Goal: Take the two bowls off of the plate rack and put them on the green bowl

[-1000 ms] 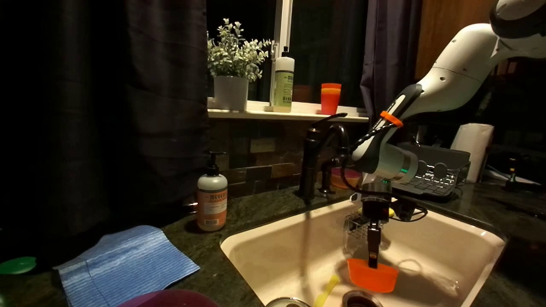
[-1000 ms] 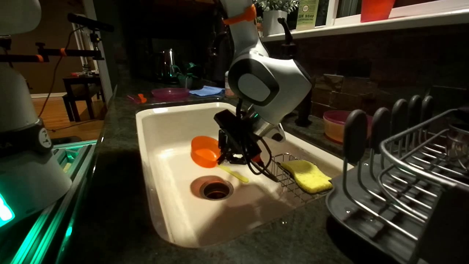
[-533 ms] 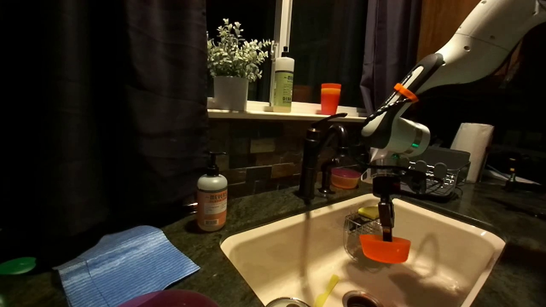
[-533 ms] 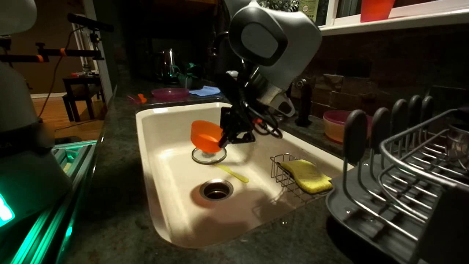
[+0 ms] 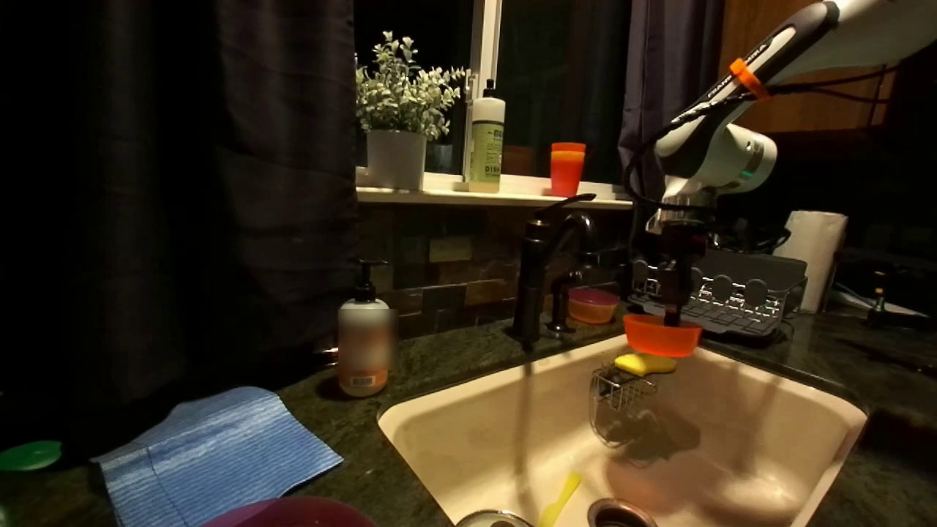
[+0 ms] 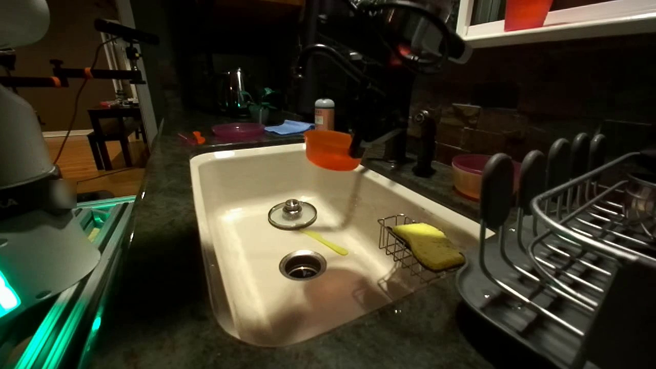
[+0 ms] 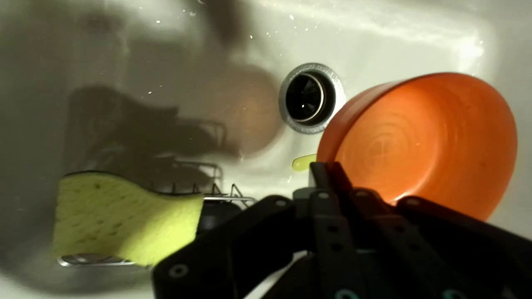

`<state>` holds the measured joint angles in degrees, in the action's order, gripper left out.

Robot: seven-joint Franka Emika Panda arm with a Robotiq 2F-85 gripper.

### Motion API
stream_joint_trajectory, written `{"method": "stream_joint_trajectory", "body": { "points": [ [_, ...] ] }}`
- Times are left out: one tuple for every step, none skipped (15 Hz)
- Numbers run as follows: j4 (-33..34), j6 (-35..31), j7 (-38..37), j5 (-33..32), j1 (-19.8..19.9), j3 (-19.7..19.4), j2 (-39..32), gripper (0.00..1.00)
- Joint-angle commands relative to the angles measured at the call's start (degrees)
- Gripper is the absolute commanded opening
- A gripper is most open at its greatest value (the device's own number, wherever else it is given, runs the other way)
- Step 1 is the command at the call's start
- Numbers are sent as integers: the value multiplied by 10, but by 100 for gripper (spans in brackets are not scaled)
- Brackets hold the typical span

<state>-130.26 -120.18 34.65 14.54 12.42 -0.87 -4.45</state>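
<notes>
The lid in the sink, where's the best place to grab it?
By its knob, I'd say, straight down from above. The lid lies flat in the sink with the knob sticking up in the middle, while its rim looks too low to get under easily. The gripper holds the orange bowl now, so that goes down first.

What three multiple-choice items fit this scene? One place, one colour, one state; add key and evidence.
1. Where is the glass lid?
A) Windowsill
B) Sink
C) Countertop

2. What colour is the bowl hanging in the air?
A) Blue
B) Green
C) Orange

3. What state is the tool in?
A) Shut on the bowl
B) Wide open
C) Shut, holding nothing

Key:
1 B: an exterior view shows it on the sink floor.
2 C: it looks orange in every view.
3 A: the wrist view shows the jaws closed at its rim.
</notes>
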Motion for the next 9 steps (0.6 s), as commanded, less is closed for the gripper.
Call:
{"method": "stream_joint_trajectory", "body": {
  "points": [
    [22, 8, -63, -27, -9, -36, 26, 1],
    [31, 6, -75, -27, -8, -43, 25, 1],
    [43, 5, -86, -28, -7, -51, 19, 1],
    [55, 4, -94, -26, -5, -57, 13, 1],
    [68, 3, -102, -24, -4, -64, 5, 1],
    [78, 3, -112, -23, -3, -69, 0, 1],
    [93, 0, -117, -19, -2, -74, -13, 1],
    [103, -5, -122, -17, -1, -77, -20, 1],
    [118, -10, -127, -13, 0, -80, -33, 1]
  ]
}}
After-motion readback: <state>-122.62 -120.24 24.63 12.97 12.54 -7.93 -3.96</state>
